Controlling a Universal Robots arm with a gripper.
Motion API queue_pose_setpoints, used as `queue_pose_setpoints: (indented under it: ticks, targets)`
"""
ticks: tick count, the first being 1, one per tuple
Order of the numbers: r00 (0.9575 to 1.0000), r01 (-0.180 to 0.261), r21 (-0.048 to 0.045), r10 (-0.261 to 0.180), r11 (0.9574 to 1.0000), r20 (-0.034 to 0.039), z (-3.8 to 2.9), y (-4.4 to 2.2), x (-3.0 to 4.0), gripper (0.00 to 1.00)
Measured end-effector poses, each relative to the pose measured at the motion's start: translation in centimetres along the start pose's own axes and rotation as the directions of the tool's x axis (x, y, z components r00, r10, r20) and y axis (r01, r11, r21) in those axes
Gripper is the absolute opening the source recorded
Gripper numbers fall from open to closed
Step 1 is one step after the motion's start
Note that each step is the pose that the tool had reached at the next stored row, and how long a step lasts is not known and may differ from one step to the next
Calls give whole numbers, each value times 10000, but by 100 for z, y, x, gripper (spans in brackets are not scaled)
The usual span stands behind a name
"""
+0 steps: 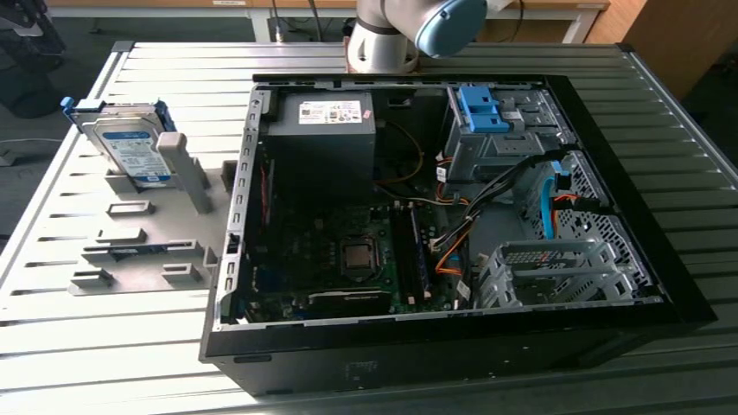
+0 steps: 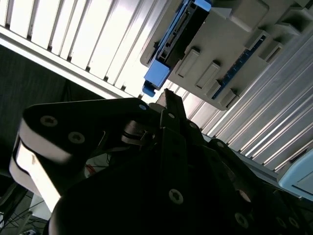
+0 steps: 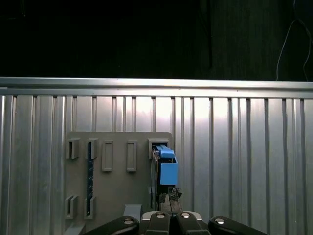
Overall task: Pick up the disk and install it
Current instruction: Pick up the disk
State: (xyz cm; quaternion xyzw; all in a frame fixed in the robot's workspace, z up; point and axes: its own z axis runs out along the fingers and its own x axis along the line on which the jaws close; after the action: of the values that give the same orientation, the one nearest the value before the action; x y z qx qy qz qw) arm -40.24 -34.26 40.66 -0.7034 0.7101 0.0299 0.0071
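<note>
The disk (image 1: 127,143) stands on edge in a slot of the grey holder plate (image 1: 138,264) at the exterior view's left, silver with a white-and-blue label and a blue carrier frame. In both wrist views I look down on its blue edge (image 3: 166,169) (image 2: 157,73). My gripper (image 3: 171,195) (image 2: 168,98) hangs well above the disk, apart from it, and its dark fingertips are pressed together with nothing between them. The arm's grey and blue joint (image 1: 398,30) shows at the far edge of the table.
An open black computer case (image 1: 623,173) lies on the slatted metal table (image 1: 669,95), with a motherboard, cables, a grey box with a white sticker (image 1: 323,130), a blue bracket (image 1: 479,108) and a metal drive cage (image 1: 554,268). A thin blue-edged strip (image 3: 90,176) sits in another holder slot.
</note>
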Motion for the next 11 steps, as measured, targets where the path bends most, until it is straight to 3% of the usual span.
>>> queue_pose_setpoints:
  ticks: [3, 11]
  targets:
    - [10000, 3, 0, -3, 10000, 0, 0, 0, 0, 11]
    - [10000, 10, -1, -10, 10000, 0, 0, 0, 0, 47]
